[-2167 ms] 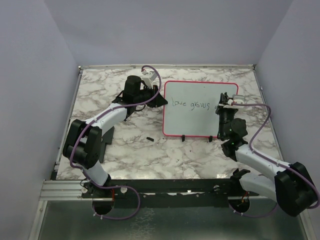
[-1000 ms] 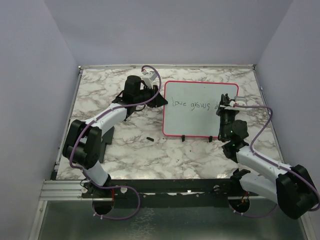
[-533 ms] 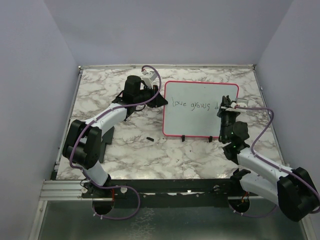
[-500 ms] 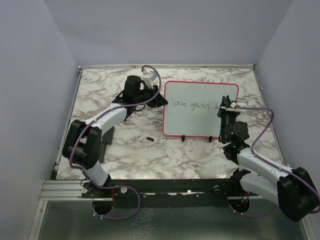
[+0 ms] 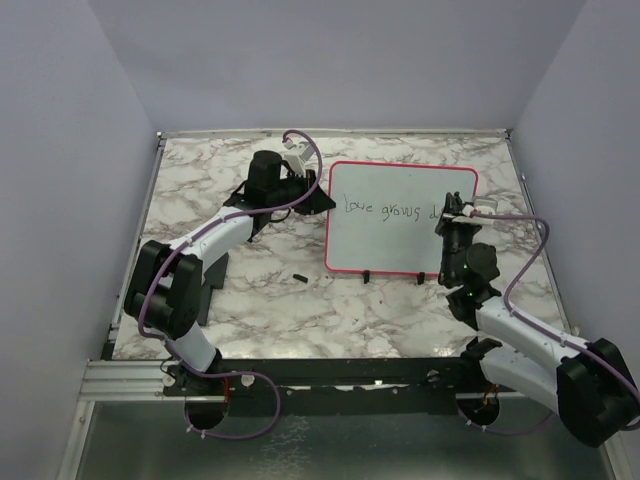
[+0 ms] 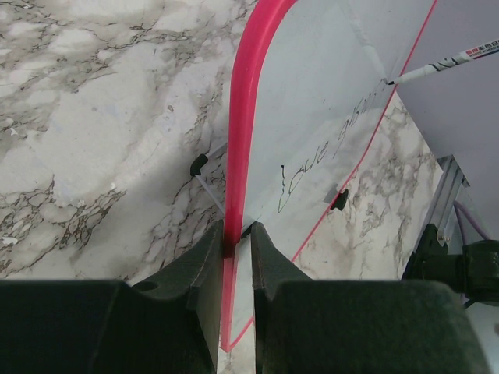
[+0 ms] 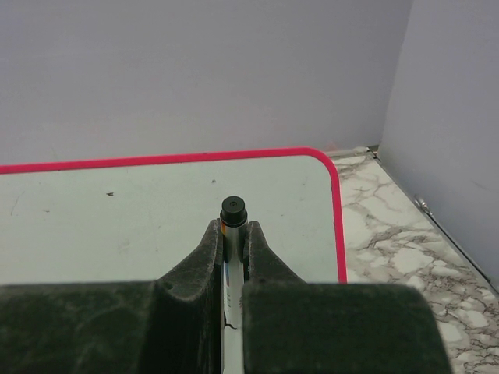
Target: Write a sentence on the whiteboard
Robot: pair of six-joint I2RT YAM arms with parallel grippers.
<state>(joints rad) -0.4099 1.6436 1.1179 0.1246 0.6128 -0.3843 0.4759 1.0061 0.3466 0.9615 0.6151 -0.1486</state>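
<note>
Since a moment ago the right gripper (image 5: 452,213) has gone a little further to its right along the line, and the sentence (image 5: 386,209) has grown: after "Love grows" the start of a third word now stands just beside the pen tip. I judge the writing to be well past the half, with only the last word to finish. Only a narrow strip of board is free to the right of this gripper, so the remaining letters probably must stay small.

The right gripper is closed tightly on the marker (image 7: 232,209), a thin round white barrel with a black end, which rises between its dark, slightly rough pads. The whiteboard (image 5: 400,248) lies directly under and in front of this gripper. It is smooth, a little glossy and rectangular, with rounded corners and a thin red-pink frame. Two small black clips (image 5: 369,275) sit on the long edge nearest the arms.

The left gripper (image 6: 231,234) has stayed in place, clamped on the pink frame at the short edge, and the board stretches away ahead of its fingers. The table (image 5: 190,180) around it is hard and flat, with a grey marble pattern. A small dark piece (image 5: 299,276), maybe a cap, lies well apart from both grippers
</note>
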